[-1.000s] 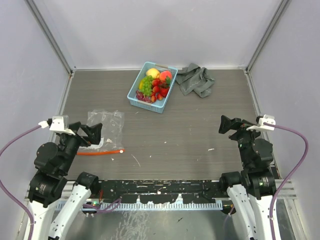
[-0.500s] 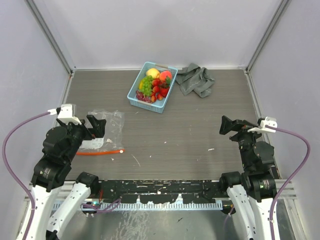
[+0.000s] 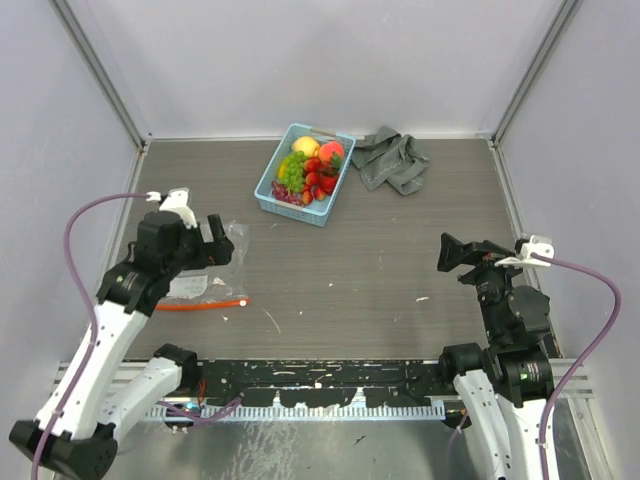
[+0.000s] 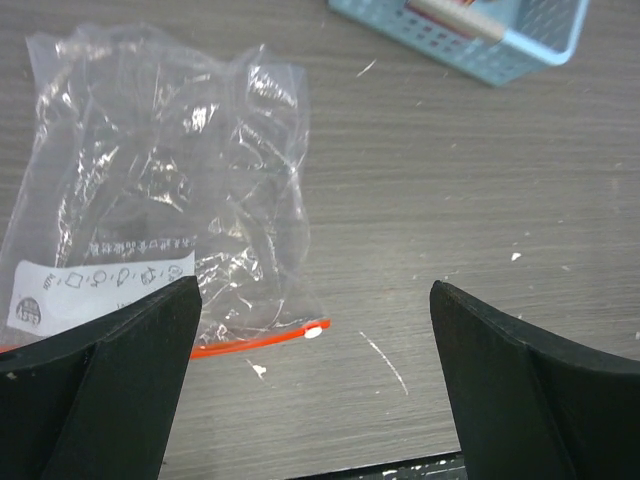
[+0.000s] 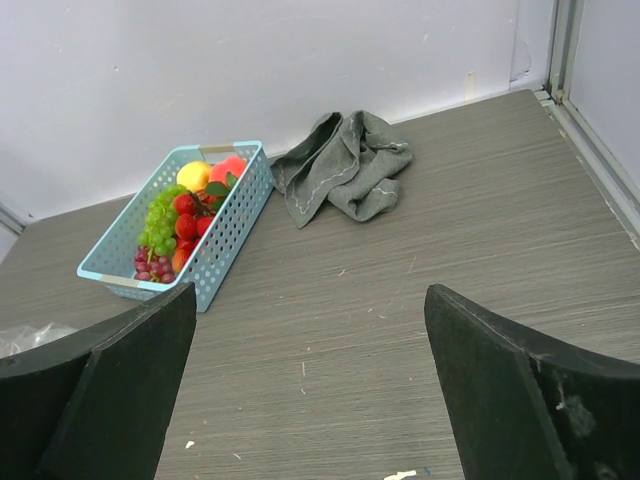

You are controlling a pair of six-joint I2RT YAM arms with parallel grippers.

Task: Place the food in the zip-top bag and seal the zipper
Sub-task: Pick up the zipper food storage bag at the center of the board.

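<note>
Bag [image 4: 170, 190] first: clear, crumpled plastic lying flat on the left side of the table [image 3: 380, 270], with a white label [image 4: 95, 285] near one corner and the red-orange zipper [image 4: 262, 343] along its near edge. My left gripper [image 3: 215, 243] hangs over it, jaws spread wide, holding nothing. Toward the back centre I see the light blue basket [image 3: 290, 209] with the food [image 3: 312, 168] in it: lemon, peach, grapes, strawberries. A grey cloth [image 3: 392, 160] lies just right of the basket. My right gripper [image 3: 452, 252] is wide open too, empty and well apart from everything.
</note>
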